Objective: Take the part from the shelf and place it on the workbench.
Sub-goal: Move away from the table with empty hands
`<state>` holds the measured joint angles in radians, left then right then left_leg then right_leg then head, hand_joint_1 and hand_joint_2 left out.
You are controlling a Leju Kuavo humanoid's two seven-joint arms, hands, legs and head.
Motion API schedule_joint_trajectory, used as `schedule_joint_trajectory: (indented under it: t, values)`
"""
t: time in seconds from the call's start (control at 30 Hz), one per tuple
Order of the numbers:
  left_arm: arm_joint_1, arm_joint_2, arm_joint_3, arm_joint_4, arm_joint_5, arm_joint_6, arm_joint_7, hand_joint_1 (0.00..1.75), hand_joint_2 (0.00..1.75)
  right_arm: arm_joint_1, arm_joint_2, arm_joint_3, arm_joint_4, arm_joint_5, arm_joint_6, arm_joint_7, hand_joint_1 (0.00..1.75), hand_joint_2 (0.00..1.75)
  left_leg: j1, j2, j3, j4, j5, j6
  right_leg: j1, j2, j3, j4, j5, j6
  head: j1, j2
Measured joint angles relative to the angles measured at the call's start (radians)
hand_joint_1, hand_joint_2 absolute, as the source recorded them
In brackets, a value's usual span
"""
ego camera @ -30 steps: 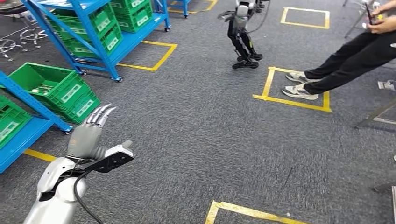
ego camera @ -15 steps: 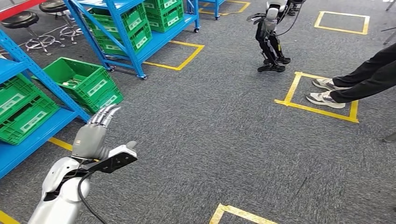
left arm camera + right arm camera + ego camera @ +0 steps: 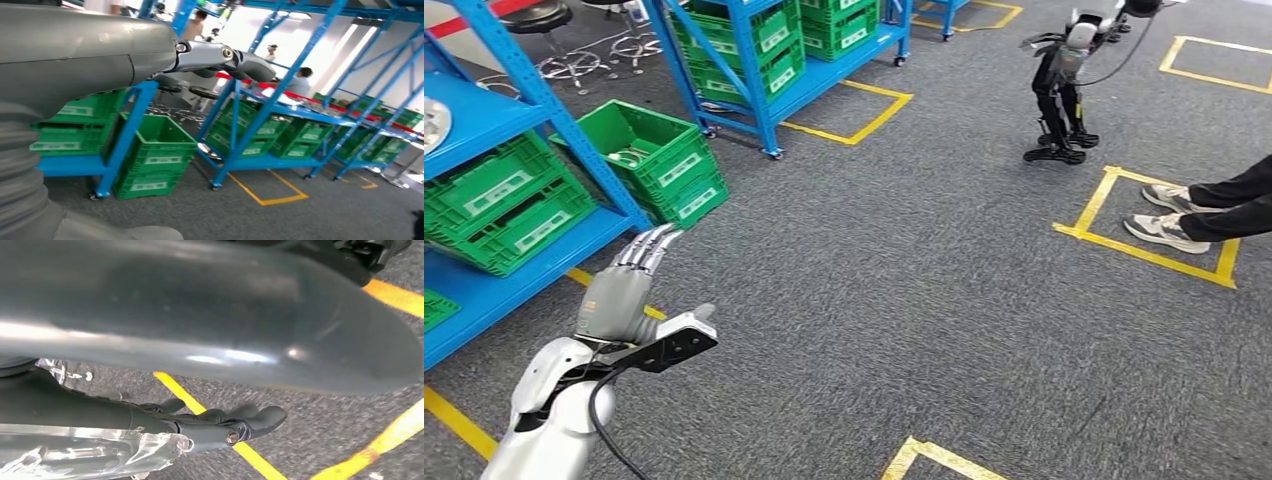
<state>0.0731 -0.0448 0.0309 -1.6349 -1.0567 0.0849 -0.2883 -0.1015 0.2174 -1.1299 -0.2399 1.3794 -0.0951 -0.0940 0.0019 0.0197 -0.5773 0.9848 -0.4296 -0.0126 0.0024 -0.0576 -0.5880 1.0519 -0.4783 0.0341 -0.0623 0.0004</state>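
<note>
Since a second ago the whole head view has swung: the blue shelf now fills more of the picture's left side, the person's shoes have slid toward the right edge, and the small humanoid robot stands farther right. That is the camera turning, not the things moving.

Grey carpet covers the floor, marked with yellow tape squares. Green crates sit on the near shelf's lower level, and another green crate rests on the floor just beside its upright. A second blue rack stands farther back with more crates, and round stools stand behind it.

On the near shelf's upper level, at the picture's left edge, lies a round silvery part, cut off by the frame; its shape cannot be told further.

The left hand is raised, fingers straight and apart, holding nothing, well apart from the shelf. The right hand hangs over the carpet and tape lines with dark fingers extended and open, holding nothing.
</note>
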Motion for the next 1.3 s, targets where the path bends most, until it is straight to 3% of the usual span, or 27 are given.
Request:
schedule_joint_trajectory:
  t: [0.03, 0.1, 0.17, 0.2, 0.23, 0.3, 0.33, 0.4, 0.47, 0.53, 0.6, 0.63, 0.67, 0.7, 0.77, 0.83, 0.9, 0.97, 1.0, 1.07, 1.13, 1.17, 1.2, 1.23, 1.3]
  values:
    - [-0.001, -0.001, -0.001, 0.0, 0.0, 0.0, 0.0, 0.0, 1.75, 0.0, 0.0, 0.0, 0.0, 0.0, 0.0, 0.0, 0.0, 0.0, 0.003, -0.007, 0.001, -0.002, 0.002, 0.005, -0.001, 0.016, -0.018, 0.039, -0.023, 0.005, 0.001, 0.0]
    - [-0.002, -0.004, -0.005, 0.0, 0.0, 0.0, 0.001, 0.0, 1.75, 0.001, 0.0, 0.0, 0.0, 0.0, 0.0, 0.0, 0.0, 0.0, 0.004, -0.022, 0.0, -0.002, 0.003, 0.01, -0.003, 0.046, -0.078, 0.169, -0.084, 0.012, 0.003, 0.0]
    - [-0.001, -0.006, -0.008, 0.001, 0.0, 0.0, 0.002, 0.0, 1.75, 0.004, 0.0, 0.0, 0.0, 0.0, 0.0, 0.001, 0.0, 0.0, 0.004, -0.039, 0.0, -0.002, 0.003, 0.011, -0.004, 0.052, -0.125, 0.26, -0.108, 0.014, 0.003, 0.0]
    - [-0.001, -0.006, -0.009, 0.001, 0.0, 0.0, 0.002, 0.0, 1.75, 0.004, 0.0, 0.0, 0.0, 0.0, 0.0, 0.002, 0.0, 0.0, 0.004, -0.049, 0.0, -0.001, 0.003, 0.011, -0.004, 0.054, -0.124, 0.253, -0.092, 0.014, 0.003, 0.0]
    - [-0.001, -0.007, -0.01, 0.001, 0.0, 0.0, 0.002, 0.0, 1.75, 0.004, 0.0, 0.0, 0.0, 0.0, 0.0, 0.003, 0.0, 0.0, 0.005, -0.058, 0.001, -0.001, 0.003, 0.01, -0.006, 0.056, -0.102, 0.206, -0.061, 0.013, 0.003, 0.0]
    - [-0.003, -0.007, -0.013, 0.001, -0.001, 0.0, 0.004, 0.0, 1.75, 0.003, 0.0, 0.0, 0.0, 0.0, 0.0, 0.003, 0.0, 0.0, 0.006, -0.077, 0.0, 0.003, 0.003, 0.003, -0.013, 0.087, -0.034, 0.067, 0.0, 0.014, 0.004, 0.0]
    - [-0.003, -0.008, -0.014, 0.001, -0.001, 0.0, 0.005, 0.0, 1.75, 0.002, 0.0, 0.0, 0.0, 0.0, 0.0, 0.003, 0.0, 0.0, 0.005, -0.085, -0.002, 0.005, 0.003, -0.003, -0.016, 0.103, -0.009, 0.018, 0.015, 0.012, 0.004, 0.0]
    - [-0.004, -0.008, -0.015, 0.001, -0.001, 0.0, 0.007, 0.0, 1.75, 0.002, 0.0, 0.0, 0.0, 0.0, 0.0, 0.003, 0.0, 0.0, 0.005, -0.1, -0.008, 0.004, 0.007, -0.016, -0.016, 0.12, 0.007, -0.016, 0.017, 0.002, 0.003, 0.0]
    - [-0.004, -0.007, -0.016, 0.001, -0.002, 0.0, 0.008, 0.0, 1.75, 0.001, 0.0, -0.001, 0.0, 0.0, 0.0, 0.002, 0.0, 0.0, 0.009, -0.103, -0.011, 0.0, 0.01, -0.027, -0.014, 0.106, 0.007, -0.018, 0.022, -0.013, 0.003, 0.0]
    - [-0.007, -0.007, -0.016, 0.001, -0.002, 0.0, 0.009, 0.0, 1.75, 0.0, 0.0, -0.001, 0.0, 0.001, 0.0, 0.001, 0.0, 0.0, 0.008, -0.075, -0.031, 0.041, -0.02, -0.035, -0.015, 0.089, 0.008, -0.024, 0.027, -0.027, -0.001, 0.0]
    - [-0.012, -0.008, -0.017, 0.003, -0.002, 0.0, 0.009, 0.0, 1.75, 0.001, 0.0, -0.001, 0.0, 0.001, 0.0, 0.0, 0.0, 0.0, 0.007, -0.042, -0.086, 0.16, -0.085, -0.039, -0.013, 0.07, 0.007, -0.026, 0.027, -0.035, -0.006, 0.0]
    - [-0.013, -0.008, -0.018, 0.004, -0.002, 0.0, 0.009, 0.0, 1.75, 0.001, 0.0, -0.001, 0.0, 0.001, 0.0, 0.0, 0.0, 0.0, 0.007, -0.037, -0.118, 0.227, -0.113, -0.041, -0.012, 0.06, 0.006, -0.026, 0.027, -0.036, -0.006, 0.0]
    - [-0.013, -0.008, -0.018, 0.006, -0.002, 0.0, 0.009, 0.0, 1.75, 0.002, 0.0, -0.001, 0.0, 0.002, 0.0, 0.0, 0.0, 0.0, 0.007, -0.036, -0.14, 0.273, -0.126, -0.042, -0.011, 0.051, 0.006, -0.026, 0.026, -0.037, -0.006, 0.0]
    - [-0.013, -0.008, -0.018, 0.008, -0.002, 0.0, 0.009, 0.0, 1.75, 0.002, 0.0, -0.001, 0.0, 0.002, 0.0, 0.0, 0.0, 0.0, 0.007, -0.035, -0.146, 0.284, -0.119, -0.041, -0.011, 0.041, 0.006, -0.026, 0.026, -0.037, -0.006, 0.0]
    - [-0.014, -0.008, -0.018, 0.01, -0.002, -0.001, 0.009, 0.0, 1.75, 0.0, 0.0, -0.001, 0.0, 0.002, 0.0, 0.0, 0.0, 0.0, 0.007, -0.026, -0.101, 0.2, -0.061, -0.038, -0.011, 0.026, 0.008, -0.026, 0.024, -0.035, -0.006, 0.0]
    - [-0.019, -0.008, -0.018, 0.01, -0.002, 0.0, 0.009, 0.0, 1.75, -0.001, 0.0, -0.001, 0.0, 0.003, 0.0, 0.0, 0.0, 0.0, 0.003, 0.007, -0.032, 0.069, -0.01, -0.031, -0.006, 0.013, 0.01, -0.023, 0.021, -0.029, -0.007, 0.0]
    - [-0.022, -0.008, -0.018, 0.01, -0.002, 0.0, 0.009, 0.0, 1.75, -0.001, 0.0, -0.001, 0.0, 0.003, 0.0, 0.0, 0.0, 0.0, -0.001, 0.026, -0.004, 0.01, 0.0, -0.023, 0.0, 0.0, 0.011, -0.022, 0.018, -0.019, -0.005, 0.0]
    - [-0.021, -0.008, -0.018, 0.011, -0.002, 0.0, 0.009, 0.0, 1.75, -0.002, -0.001, -0.001, 0.0, 0.003, 0.0, -0.001, 0.0, 0.0, -0.001, 0.012, -0.006, 0.003, 0.001, -0.011, -0.001, -0.012, 0.012, -0.024, 0.016, -0.007, -0.002, 0.0]
    - [-0.02, -0.007, -0.018, 0.012, -0.002, 0.0, 0.009, 0.0, 1.75, -0.002, -0.001, -0.001, 0.0, 0.003, 0.0, -0.001, 0.0, 0.0, 0.0, 0.004, -0.005, 0.001, 0.002, -0.006, -0.004, -0.005, 0.01, -0.017, 0.009, -0.001, -0.002, 0.0]
    - [-0.02, -0.008, -0.018, 0.012, -0.003, 0.0, 0.009, 0.0, 1.75, -0.002, -0.001, 0.0, 0.0, 0.003, 0.0, 0.0, 0.0, 0.0, 0.005, -0.01, -0.003, -0.003, 0.006, 0.005, -0.007, 0.026, -0.021, 0.053, -0.033, 0.01, 0.002, 0.0]
    - [-0.019, -0.01, -0.018, 0.013, -0.004, 0.0, 0.009, 0.0, 1.75, 0.0, -0.001, -0.001, 0.0, 0.003, 0.0, 0.001, 0.0, 0.0, 0.005, -0.026, -0.003, -0.003, 0.006, 0.01, -0.007, 0.049, -0.085, 0.186, -0.091, 0.015, 0.005, 0.0]
    - [-0.018, -0.011, -0.018, 0.014, -0.005, 0.0, 0.01, 0.0, 1.75, 0.001, -0.001, -0.001, 0.0, 0.003, 0.0, 0.002, 0.0, 0.0, 0.005, -0.034, -0.003, -0.002, 0.006, 0.01, -0.007, 0.052, -0.113, 0.239, -0.107, 0.016, 0.005, 0.0]
    - [-0.017, -0.011, -0.018, 0.015, -0.007, 0.0, 0.011, 0.0, 1.75, 0.002, -0.001, -0.001, 0.0, 0.003, 0.0, 0.003, 0.0, 0.0, 0.005, -0.043, -0.003, -0.002, 0.006, 0.01, -0.008, 0.053, -0.125, 0.257, -0.103, 0.017, 0.005, 0.0]
    - [-0.016, -0.012, -0.018, 0.015, -0.008, 0.0, 0.011, 0.0, 1.75, 0.003, -0.001, -0.001, 0.0, 0.003, 0.0, 0.003, 0.0, 0.0, 0.006, -0.053, -0.002, -0.002, 0.006, 0.01, -0.008, 0.054, -0.118, 0.235, -0.079, 0.016, 0.005, 0.0]
    - [-0.015, -0.013, -0.018, 0.015, -0.008, 0.0, 0.011, 0.0, 1.75, 0.002, -0.001, 0.0, 0.0, 0.003, 0.0, 0.003, 0.0, 0.0, 0.008, -0.071, 0.0, -0.001, 0.005, 0.006, -0.013, 0.072, -0.061, 0.107, -0.01, 0.015, 0.005, 0.0]
